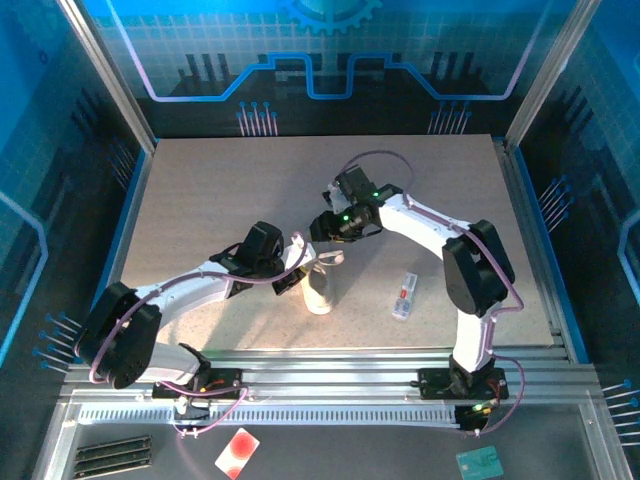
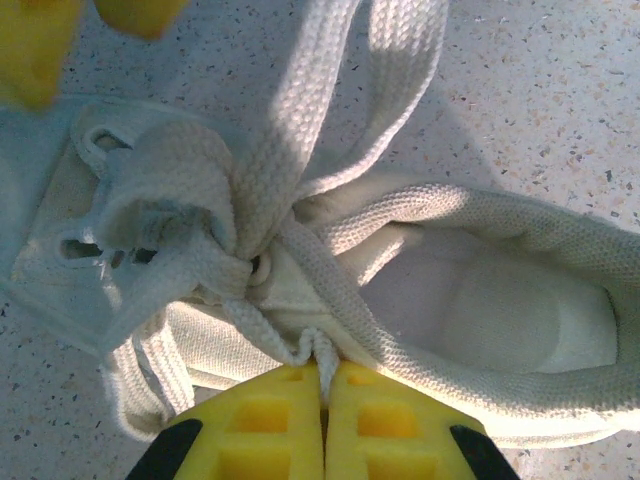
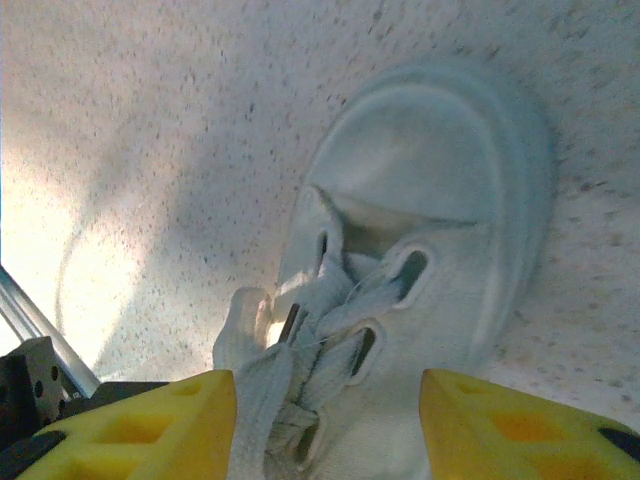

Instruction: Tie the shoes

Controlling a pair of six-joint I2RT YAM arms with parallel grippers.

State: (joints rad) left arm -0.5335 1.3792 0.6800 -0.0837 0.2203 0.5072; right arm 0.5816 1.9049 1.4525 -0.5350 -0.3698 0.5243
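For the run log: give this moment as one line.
left gripper: shut on lace | right gripper: open, close to sneaker | sneaker: upright on table

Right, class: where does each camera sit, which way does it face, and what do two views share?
Top external: above and behind, facing down at the table; left arm and right arm show.
Left wrist: faces down onto the laces; left end effector shut on one.
Right wrist: faces the shoe's toe; right end effector open.
All share the shoe.
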